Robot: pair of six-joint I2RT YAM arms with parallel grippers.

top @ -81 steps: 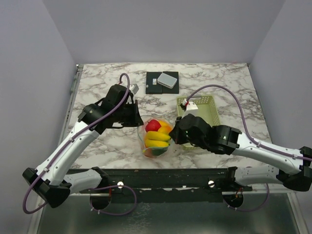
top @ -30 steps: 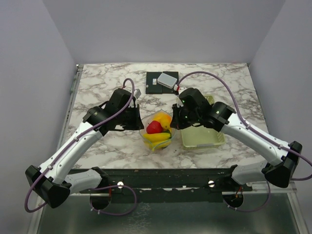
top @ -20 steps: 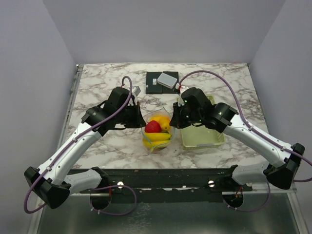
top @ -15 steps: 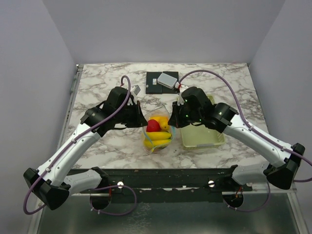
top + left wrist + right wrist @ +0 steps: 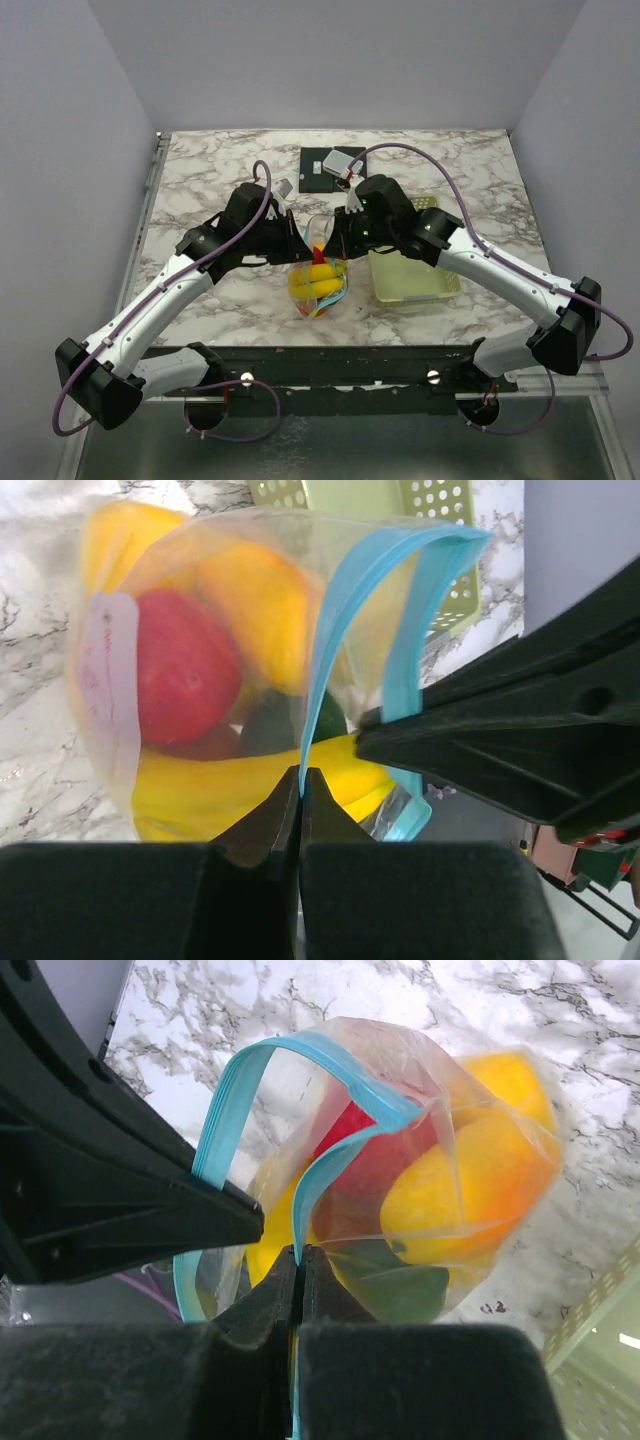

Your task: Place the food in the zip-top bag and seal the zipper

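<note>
Over the marble table (image 5: 200,170), the two arms meet at the clear bag (image 5: 320,283), which hangs between them just left of the pale green basket (image 5: 415,285). From above it is hard to say whether the bag's bottom touches the table. The left gripper (image 5: 301,780) has its fingers pressed together with no gap, pinching one side of the blue zipper (image 5: 340,610). The right gripper (image 5: 297,1255) is closed just as tightly on the zipper (image 5: 235,1100) from the opposite side, so each wrist camera sees the other gripper's black fingers reaching the strip. The two halves of the strip bow apart in a loop, so the mouth is unsealed. The food is all inside the bag: a red apple (image 5: 180,670), a banana (image 5: 230,792) along the bottom, a yellow-orange fruit (image 5: 260,600) near the top and a dark green piece (image 5: 270,720) tucked under it. A black pad with a grey box (image 5: 335,165) sits farther back on the table.
</note>
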